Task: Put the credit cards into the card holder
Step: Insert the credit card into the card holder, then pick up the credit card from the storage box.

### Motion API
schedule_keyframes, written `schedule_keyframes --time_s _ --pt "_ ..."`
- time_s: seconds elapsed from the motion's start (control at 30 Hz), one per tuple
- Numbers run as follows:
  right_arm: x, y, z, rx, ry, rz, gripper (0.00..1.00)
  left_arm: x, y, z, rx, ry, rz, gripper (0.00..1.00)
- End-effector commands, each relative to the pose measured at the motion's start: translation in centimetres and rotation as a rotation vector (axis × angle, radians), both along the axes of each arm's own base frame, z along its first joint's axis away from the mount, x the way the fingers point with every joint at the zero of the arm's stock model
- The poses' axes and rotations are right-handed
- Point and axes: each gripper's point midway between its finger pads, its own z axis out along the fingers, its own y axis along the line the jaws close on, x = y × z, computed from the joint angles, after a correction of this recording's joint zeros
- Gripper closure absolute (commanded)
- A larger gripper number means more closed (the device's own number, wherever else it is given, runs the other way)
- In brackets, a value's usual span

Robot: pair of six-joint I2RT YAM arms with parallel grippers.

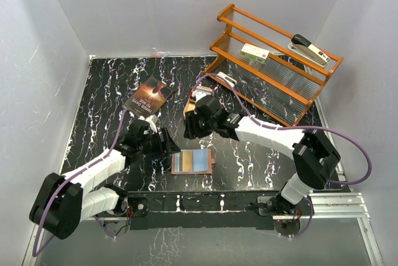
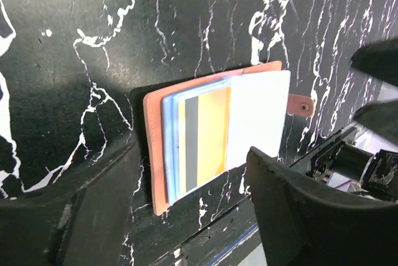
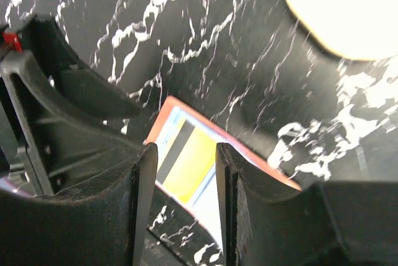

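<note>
1. the card holder is lying open and flat on the black marbled table, close to the near edge and between the two grippers; its snap tab is sticking out on the right.
2. the credit cards are sitting inside the holder under clear sleeves, showing a gold-orange face with a dark stripe.
3. the left gripper is hovering just left of the holder, its fingers spread wide with nothing between them.
4. the right gripper is hanging over the holder's far side, jaws parted and gripping nothing.
5. in each wrist view, that arm's own dark fingers are covering part of the holder.
6. a dark book is lying beyond the left gripper.
7. an orange wooden rack at the far right is carrying a white box and a stapler.
8. a pale oval object is lying near the holder.
</note>
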Motion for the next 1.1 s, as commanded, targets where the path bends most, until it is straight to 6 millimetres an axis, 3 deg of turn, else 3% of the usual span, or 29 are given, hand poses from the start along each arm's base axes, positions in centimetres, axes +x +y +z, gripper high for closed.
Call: schedule_keyframes --time_s 0.0,0.17,0.27,0.53,0.8,1.07 --pt "5.5 -1.2 4.9 -0.136 -0.283 0.020 0.59 1.2 0.5 3.2 0.051 -0.093 -0.015 0.29" --pt "11.5 -2.7 7.0 -0.342 -0.440 -0.008 0.58 1.9 0.9 6.4 0.068 -0.171 -0.018 0.19" --pt "14.7 -2.8 6.4 -0.423 -0.495 0.010 0.57 1.8 0.8 7.8 0.075 -0.189 -0.051 0.02" --pt "20.3 -3.7 3.7 -0.622 -0.529 0.051 0.50 1.3 1.3 10.3 0.084 -0.289 -0.095 0.02" --pt "22.3 -3.7 1.5 -0.725 -0.556 0.119 0.45 1.3 2.7 11.8 0.146 -0.379 -0.103 0.02" --pt "23.6 -4.6 -0.3 -0.815 -0.550 0.123 0.43 1.0 2.6 12.3 0.129 -0.416 -0.110 0.02"
